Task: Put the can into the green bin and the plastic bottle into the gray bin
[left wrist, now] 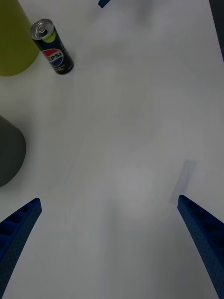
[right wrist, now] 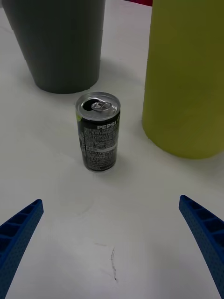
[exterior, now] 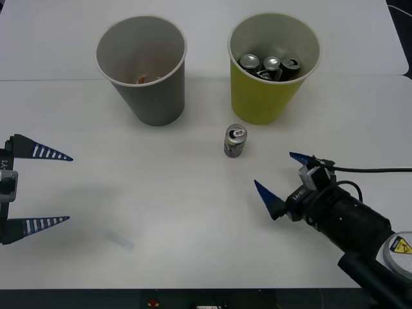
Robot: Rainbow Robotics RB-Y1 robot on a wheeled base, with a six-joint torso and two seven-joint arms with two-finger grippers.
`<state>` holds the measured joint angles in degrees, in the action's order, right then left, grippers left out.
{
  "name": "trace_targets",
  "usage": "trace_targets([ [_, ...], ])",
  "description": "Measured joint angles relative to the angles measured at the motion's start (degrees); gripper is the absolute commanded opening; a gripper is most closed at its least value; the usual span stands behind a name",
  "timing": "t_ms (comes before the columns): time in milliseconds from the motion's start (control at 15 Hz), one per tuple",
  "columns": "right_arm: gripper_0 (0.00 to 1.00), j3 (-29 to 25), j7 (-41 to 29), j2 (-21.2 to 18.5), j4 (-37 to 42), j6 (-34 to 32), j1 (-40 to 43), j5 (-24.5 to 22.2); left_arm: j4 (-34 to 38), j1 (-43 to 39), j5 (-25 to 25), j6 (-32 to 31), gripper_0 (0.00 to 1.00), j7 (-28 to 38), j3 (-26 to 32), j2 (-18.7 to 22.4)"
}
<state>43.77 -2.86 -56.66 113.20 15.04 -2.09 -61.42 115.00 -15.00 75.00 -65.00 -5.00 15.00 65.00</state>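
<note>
The can (exterior: pixel 235 141) stands upright on the white table just in front of the green bin (exterior: pixel 273 96), which holds three other dark cans. Its Pepsi label faces me in the right wrist view (right wrist: pixel 98 135) and its logo shows in the left wrist view (left wrist: pixel 52 46). To the left of the green bin stands the gray bin (exterior: pixel 145 71) with something orange at its bottom. My right gripper (exterior: pixel 283 182) is open, low over the table, a short way to the right of and nearer than the can. My left gripper (exterior: pixel 48 188) hangs open at the left edge. The plastic bottle is out of view.
The white table (exterior: pixel 161 212) has free room in the middle and front. A faint smudge (exterior: pixel 121 241) lies on it near the left gripper. A cable (exterior: pixel 373 170) runs from the right arm toward the right edge.
</note>
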Motion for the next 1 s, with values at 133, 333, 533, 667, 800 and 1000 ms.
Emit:
trace_targets([
  [133, 1.00, 3.90, -2.36, 1.36, -0.12, 5.40, -1.98, -0.45, 0.00, 0.00, 0.00, 0.00, 1.00, 0.00, 0.00, 0.00],
  [333, 1.00, 10.14, -10.94, 4.87, -4.02, 12.43, -6.06, -7.60, 0.00, 0.00, 0.00, 0.00, 1.00, 0.00, 0.00, 0.00],
  [533, 1.00, 14.57, -17.37, 9.87, -11.14, 16.43, -10.38, -13.77, 0.00, 0.00, 0.00, 0.00, 1.00, 0.00, 0.00, 0.00],
  [667, 1.00, 16.03, -18.84, 13.40, -15.63, 17.90, -12.81, -15.29, 0.00, 0.00, 0.00, 0.00, 1.00, 0.00, 0.00, 0.00],
  [800, 1.00, 16.67, -19.00, 17.23, -20.32, 18.84, -15.05, -15.74, 0.00, 0.00, 0.00, 0.00, 1.00, 0.00, 0.00, 0.00],
  [1000, 1.00, 17.08, -19.25, 21.63, -25.90, 20.00, -17.96, -15.81, 0.00, 0.00, 0.00, 0.00, 1.00, 0.00, 0.00, 0.00],
])
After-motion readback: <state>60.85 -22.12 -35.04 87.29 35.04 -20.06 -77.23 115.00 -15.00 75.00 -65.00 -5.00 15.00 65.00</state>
